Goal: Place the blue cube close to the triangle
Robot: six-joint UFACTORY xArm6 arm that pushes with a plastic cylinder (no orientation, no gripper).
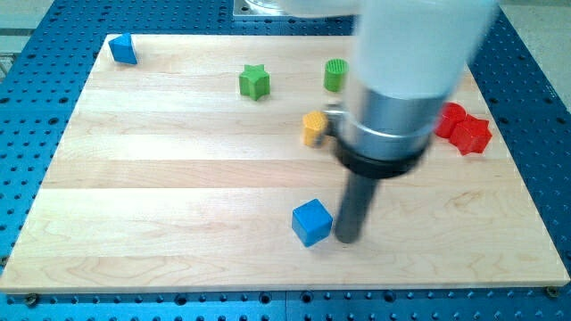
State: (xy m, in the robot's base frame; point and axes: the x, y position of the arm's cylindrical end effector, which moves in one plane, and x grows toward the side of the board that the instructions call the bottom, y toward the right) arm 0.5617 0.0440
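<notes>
The blue cube lies on the wooden board near the view's bottom centre. My tip stands just to the cube's right, close to it; I cannot tell whether they touch. The blue triangle sits at the board's top left corner, far from the cube.
A green star and a green cylinder lie at the view's top centre. A yellow block is partly hidden behind the arm. Two red blocks lie at the right, partly behind the arm.
</notes>
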